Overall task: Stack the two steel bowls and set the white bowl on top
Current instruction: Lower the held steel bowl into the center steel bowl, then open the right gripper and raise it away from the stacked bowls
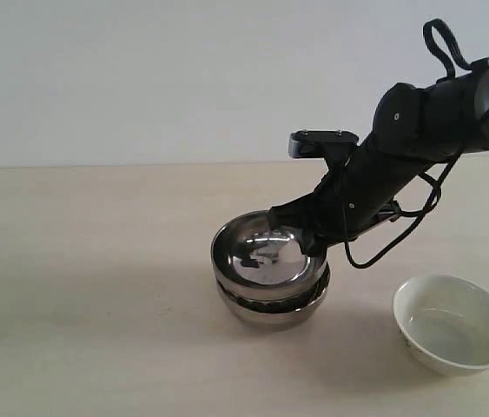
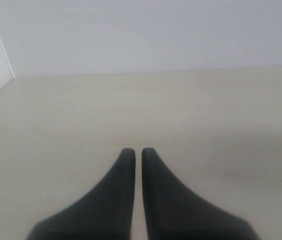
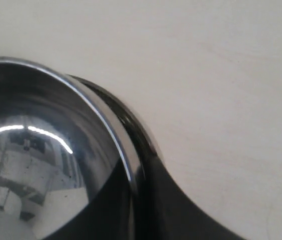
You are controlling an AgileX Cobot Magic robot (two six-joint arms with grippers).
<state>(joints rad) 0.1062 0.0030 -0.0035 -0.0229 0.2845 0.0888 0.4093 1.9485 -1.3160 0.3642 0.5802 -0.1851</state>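
Right tool (image 1: 313, 236) is shown clamped on the rim of the upper steel bowl (image 1: 261, 256), which is nested in the lower steel bowl (image 1: 270, 311) on the worktop (image 1: 96, 287). Left tool (image 2: 138, 152) is held almost closed and empty. Steel stacking is judged nearly done. Release and placing of the white bowl (image 1: 455, 334), set apart, are not yet done. Steel is rendered mirror-bright and round, and the white bowl glossy, plain and pale.
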